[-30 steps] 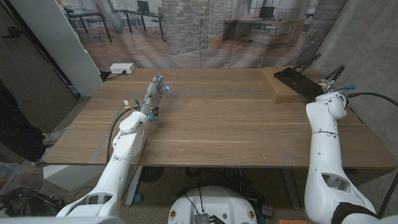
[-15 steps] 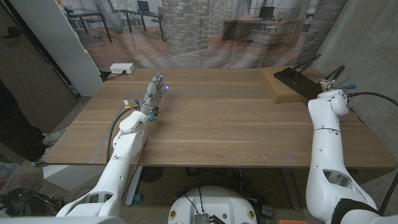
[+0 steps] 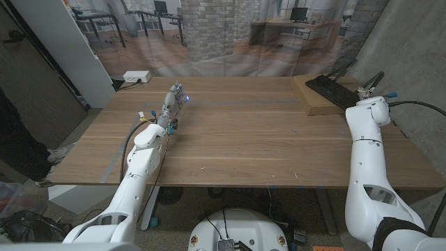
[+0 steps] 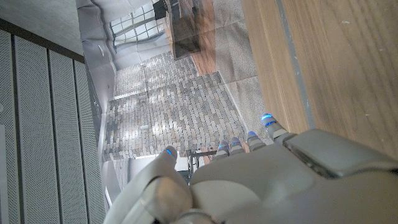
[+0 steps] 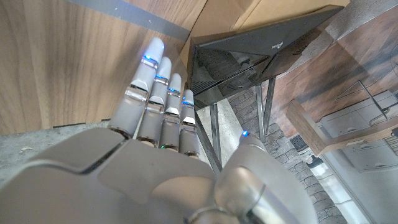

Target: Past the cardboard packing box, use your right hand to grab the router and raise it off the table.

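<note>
Your right hand (image 5: 168, 162) reached, fingers straight and apart (nothing held), near the flat black router (image 3: 332, 90) lying on the brown cardboard box (image 3: 315, 101). Your left hand (image 3: 173, 97) stayed extended and empty above the wooden table (image 3: 265, 139).

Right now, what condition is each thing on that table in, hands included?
router: lying on the cardboard box, antennas raised, not gripped.
cardboard box: flat on the table's far right corner.
right hand: empty, fingers straight, reaching toward the router.
left hand: empty, fingers extended over the table.
</note>
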`<action>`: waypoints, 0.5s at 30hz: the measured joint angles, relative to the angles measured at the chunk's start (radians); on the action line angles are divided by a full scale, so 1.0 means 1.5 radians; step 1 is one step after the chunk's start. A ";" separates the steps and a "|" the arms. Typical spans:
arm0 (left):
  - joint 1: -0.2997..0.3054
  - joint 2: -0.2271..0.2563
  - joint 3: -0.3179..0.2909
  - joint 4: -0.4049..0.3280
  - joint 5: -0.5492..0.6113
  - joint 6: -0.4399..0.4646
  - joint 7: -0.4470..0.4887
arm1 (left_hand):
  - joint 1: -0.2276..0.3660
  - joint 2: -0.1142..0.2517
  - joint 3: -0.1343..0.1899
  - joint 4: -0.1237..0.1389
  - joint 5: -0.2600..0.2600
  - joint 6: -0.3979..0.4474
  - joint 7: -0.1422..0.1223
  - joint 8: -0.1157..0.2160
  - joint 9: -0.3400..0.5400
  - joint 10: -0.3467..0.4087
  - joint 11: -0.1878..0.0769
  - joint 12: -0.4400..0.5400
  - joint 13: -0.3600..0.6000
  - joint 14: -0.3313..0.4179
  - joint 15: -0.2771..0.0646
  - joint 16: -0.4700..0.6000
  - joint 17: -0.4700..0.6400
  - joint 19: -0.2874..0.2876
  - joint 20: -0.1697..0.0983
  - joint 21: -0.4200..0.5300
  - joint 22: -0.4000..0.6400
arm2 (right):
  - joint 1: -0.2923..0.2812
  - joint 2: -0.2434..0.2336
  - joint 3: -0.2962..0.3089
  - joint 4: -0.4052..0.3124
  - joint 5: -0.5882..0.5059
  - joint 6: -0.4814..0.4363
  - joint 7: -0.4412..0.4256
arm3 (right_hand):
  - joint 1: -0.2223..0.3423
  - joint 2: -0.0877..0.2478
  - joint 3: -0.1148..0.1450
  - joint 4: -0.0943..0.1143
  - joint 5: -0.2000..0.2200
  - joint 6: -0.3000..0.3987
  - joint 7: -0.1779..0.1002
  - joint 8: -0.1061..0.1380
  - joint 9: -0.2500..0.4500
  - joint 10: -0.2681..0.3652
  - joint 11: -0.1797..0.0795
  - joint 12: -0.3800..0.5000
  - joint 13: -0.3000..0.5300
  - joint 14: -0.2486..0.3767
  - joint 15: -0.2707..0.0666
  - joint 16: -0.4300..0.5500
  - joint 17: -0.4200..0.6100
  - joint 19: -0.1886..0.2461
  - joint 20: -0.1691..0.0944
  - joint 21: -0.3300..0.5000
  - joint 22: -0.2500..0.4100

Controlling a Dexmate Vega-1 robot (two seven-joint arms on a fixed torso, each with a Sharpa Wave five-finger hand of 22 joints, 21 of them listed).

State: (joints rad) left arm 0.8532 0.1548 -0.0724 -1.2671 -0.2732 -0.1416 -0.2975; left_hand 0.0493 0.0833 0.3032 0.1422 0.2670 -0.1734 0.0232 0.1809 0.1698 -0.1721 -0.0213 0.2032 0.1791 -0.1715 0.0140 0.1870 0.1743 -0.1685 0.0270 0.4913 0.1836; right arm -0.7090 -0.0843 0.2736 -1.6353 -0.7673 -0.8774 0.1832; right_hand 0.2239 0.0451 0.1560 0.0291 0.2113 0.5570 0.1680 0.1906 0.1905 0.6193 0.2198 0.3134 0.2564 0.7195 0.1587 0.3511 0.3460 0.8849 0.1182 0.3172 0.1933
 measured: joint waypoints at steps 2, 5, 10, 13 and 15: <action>-0.001 0.000 0.000 0.002 0.001 -0.001 -0.001 | 0.000 0.000 0.000 0.000 0.000 0.000 0.000 0.000 0.000 0.000 0.000 0.000 0.000 0.000 0.000 0.000 0.000 0.000 0.000 0.000 0.000 | 0.001 -0.002 -0.002 0.002 -0.001 -0.004 0.002 | 0.000 0.000 0.000 0.000 0.000 -0.002 -0.002 0.000 0.000 -0.001 0.001 -0.003 -0.001 0.000 0.000 0.000 0.003 0.000 0.000 0.000 0.000; -0.002 -0.001 0.000 0.003 0.001 -0.001 -0.001 | 0.000 0.000 0.000 0.000 0.000 0.000 0.000 0.000 0.000 0.000 0.000 0.000 0.000 0.000 0.000 0.000 0.000 0.000 0.000 0.000 0.000 | 0.004 -0.006 -0.007 0.006 -0.003 -0.012 0.006 | 0.000 0.000 -0.001 -0.001 0.002 -0.004 -0.004 0.000 0.000 -0.002 0.002 -0.005 -0.001 0.018 -0.005 0.003 0.004 0.017 -0.005 0.005 0.000; -0.005 -0.001 -0.001 0.007 0.002 -0.002 -0.004 | 0.000 0.000 0.000 0.000 0.000 0.000 0.000 0.000 0.000 0.000 0.000 0.000 0.000 0.000 0.000 0.000 0.000 0.000 0.000 0.000 0.000 | 0.009 -0.015 -0.018 0.011 -0.012 -0.032 0.018 | 0.000 0.000 -0.003 -0.003 0.005 -0.004 -0.004 0.000 0.002 0.000 0.000 -0.005 -0.001 0.027 -0.007 0.005 0.006 0.031 -0.007 0.011 0.000; -0.006 -0.002 -0.001 0.008 0.002 -0.003 -0.005 | 0.000 0.000 0.000 0.000 0.000 0.000 0.000 0.000 0.000 0.000 0.000 0.000 0.000 0.000 0.000 0.000 0.000 0.000 0.000 0.000 0.000 | 0.013 -0.022 -0.028 0.015 -0.018 -0.041 0.024 | 0.000 0.000 -0.006 -0.006 0.005 -0.003 -0.004 0.000 0.002 0.000 0.000 -0.005 -0.001 0.024 -0.005 0.005 0.006 0.026 -0.002 0.011 0.000; -0.007 -0.002 -0.001 0.009 0.002 -0.003 -0.006 | 0.003 0.003 0.000 0.000 0.000 0.000 0.000 0.000 0.000 0.000 0.000 0.000 0.000 0.000 0.000 0.000 0.000 0.000 0.000 0.000 0.000 | 0.016 -0.027 -0.033 0.018 -0.021 -0.050 0.030 | 0.000 0.000 -0.006 -0.006 0.005 -0.004 -0.004 0.000 0.002 0.000 0.000 -0.005 -0.001 0.024 -0.005 0.005 0.007 0.027 -0.002 0.011 0.000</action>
State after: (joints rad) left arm 0.8432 0.1523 -0.0738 -1.2539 -0.2700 -0.1465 -0.3059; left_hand 0.0532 0.0873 0.3032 0.1422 0.2670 -0.1734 0.0232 0.1809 0.1697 -0.1721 -0.0213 0.2032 0.1791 -0.1715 0.0140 0.1870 0.1743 -0.1686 0.0270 0.4913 0.1836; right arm -0.6850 -0.1242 0.2235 -1.6084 -0.7994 -0.9523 0.2281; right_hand 0.2240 0.0451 0.1477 0.0208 0.2191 0.5517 0.1626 0.1906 0.1933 0.6198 0.2194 0.3057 0.2553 0.7561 0.1514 0.3591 0.3567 0.9250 0.1151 0.3330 0.1932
